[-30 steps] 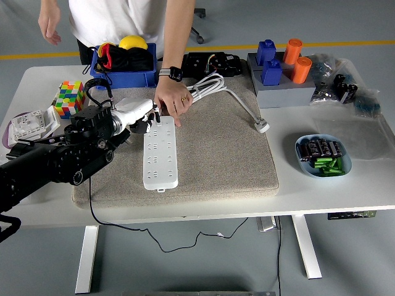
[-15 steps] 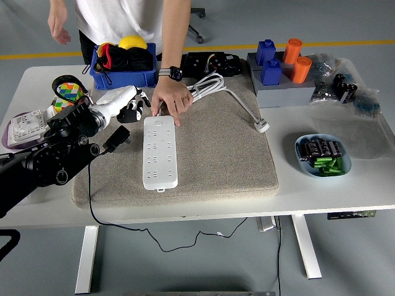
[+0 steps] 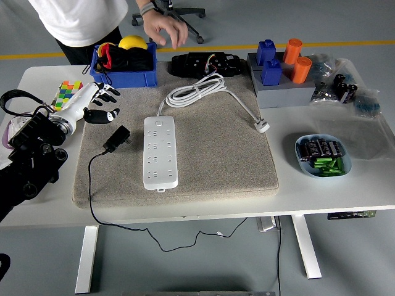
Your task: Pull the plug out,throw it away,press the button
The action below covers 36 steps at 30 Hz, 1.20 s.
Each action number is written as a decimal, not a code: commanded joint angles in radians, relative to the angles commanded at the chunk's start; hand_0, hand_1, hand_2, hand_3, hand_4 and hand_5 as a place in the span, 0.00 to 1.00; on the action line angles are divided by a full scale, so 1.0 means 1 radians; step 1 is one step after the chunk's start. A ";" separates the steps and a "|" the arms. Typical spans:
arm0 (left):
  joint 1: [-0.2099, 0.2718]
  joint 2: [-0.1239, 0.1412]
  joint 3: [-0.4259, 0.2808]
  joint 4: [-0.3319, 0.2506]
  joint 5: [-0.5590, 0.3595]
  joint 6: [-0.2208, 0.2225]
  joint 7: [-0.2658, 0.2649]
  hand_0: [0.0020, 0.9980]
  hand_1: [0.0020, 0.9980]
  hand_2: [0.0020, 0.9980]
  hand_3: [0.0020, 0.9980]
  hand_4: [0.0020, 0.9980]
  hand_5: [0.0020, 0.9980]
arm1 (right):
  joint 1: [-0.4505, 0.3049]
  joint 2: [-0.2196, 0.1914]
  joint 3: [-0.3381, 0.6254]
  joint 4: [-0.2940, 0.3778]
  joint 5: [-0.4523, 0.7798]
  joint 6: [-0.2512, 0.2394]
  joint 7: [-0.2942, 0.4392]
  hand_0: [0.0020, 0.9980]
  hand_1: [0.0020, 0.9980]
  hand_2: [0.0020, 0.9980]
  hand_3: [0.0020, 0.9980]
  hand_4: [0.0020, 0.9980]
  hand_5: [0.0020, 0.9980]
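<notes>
A white power strip (image 3: pixel 160 152) lies lengthwise on the grey mat (image 3: pixel 216 160), with no plug in its sockets. The black plug (image 3: pixel 116 139) lies loose on the mat just left of the strip, and its black cable runs down over the table's front edge. My left hand (image 3: pixel 100 104) hovers above the mat's far left corner, fingers spread and empty, up and left of the plug. The strip's own white cable (image 3: pixel 197 90) is coiled at the mat's far side and ends in a white plug (image 3: pixel 263 126). A person's hand (image 3: pixel 162 27) is raised beyond the table.
A blue bin (image 3: pixel 123 77) with a yellow ball stands at the back left, a Rubik's cube (image 3: pixel 66 94) next to my hand. Blue and orange blocks sit on a grey stand (image 3: pixel 281 92). A blue bowl (image 3: pixel 323 155) of batteries is at the right.
My left hand let go of the plug, which now lies on the mat, and drew back to the left. The person's hand left the power strip and rose away from the table.
</notes>
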 joint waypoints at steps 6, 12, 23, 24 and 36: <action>0.068 -0.001 -0.095 -0.028 0.016 0.002 -0.010 0.82 0.84 0.76 0.80 0.65 0.36 | -0.002 0.002 0.001 0.000 -0.001 0.000 0.000 0.75 0.67 0.66 0.62 0.66 0.52; 0.134 -0.018 -0.214 -0.056 0.040 0.010 -0.023 0.82 0.83 0.74 0.78 0.62 0.30 | 0.001 0.004 -0.001 0.003 -0.001 0.000 0.001 0.75 0.67 0.66 0.62 0.66 0.52; 0.214 -0.034 -0.356 -0.105 0.070 0.016 -0.036 0.82 0.82 0.73 0.77 0.58 0.26 | 0.001 0.001 -0.004 0.000 -0.002 0.001 0.001 0.75 0.67 0.66 0.62 0.66 0.51; 0.219 -0.036 -0.364 -0.106 0.071 0.014 -0.036 0.82 0.82 0.73 0.77 0.58 0.26 | 0.002 0.001 -0.004 0.001 -0.002 0.001 0.001 0.75 0.67 0.66 0.62 0.66 0.51; 0.235 -0.042 -0.401 -0.118 0.079 0.003 -0.032 0.82 0.81 0.73 0.76 0.57 0.25 | 0.000 0.004 -0.003 0.001 -0.001 0.000 0.001 0.75 0.67 0.66 0.62 0.66 0.51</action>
